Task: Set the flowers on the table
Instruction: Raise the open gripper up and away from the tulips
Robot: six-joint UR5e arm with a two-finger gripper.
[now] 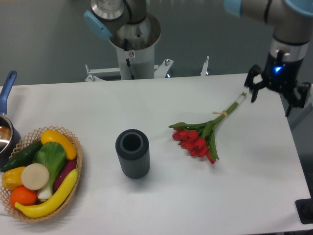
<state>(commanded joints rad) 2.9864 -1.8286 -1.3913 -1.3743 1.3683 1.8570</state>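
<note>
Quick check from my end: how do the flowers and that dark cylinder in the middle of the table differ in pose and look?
The flowers lie flat, stems pointing up-right toward the gripper; the dark cylinder stands upright with its open top showing. The flowers are red and green and slender; the cylinder is dark grey, ribbed and stout. Both rest on the table, apart from each other, and the gripper holds neither.

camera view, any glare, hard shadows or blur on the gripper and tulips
Fixed camera view: lighting is soft and even, with no glare on the white matte table; only a faint shadow under the bunch of red tulips; the black two-finger gripper looks slightly soft-edged, its blue indicator light glowing.
</note>
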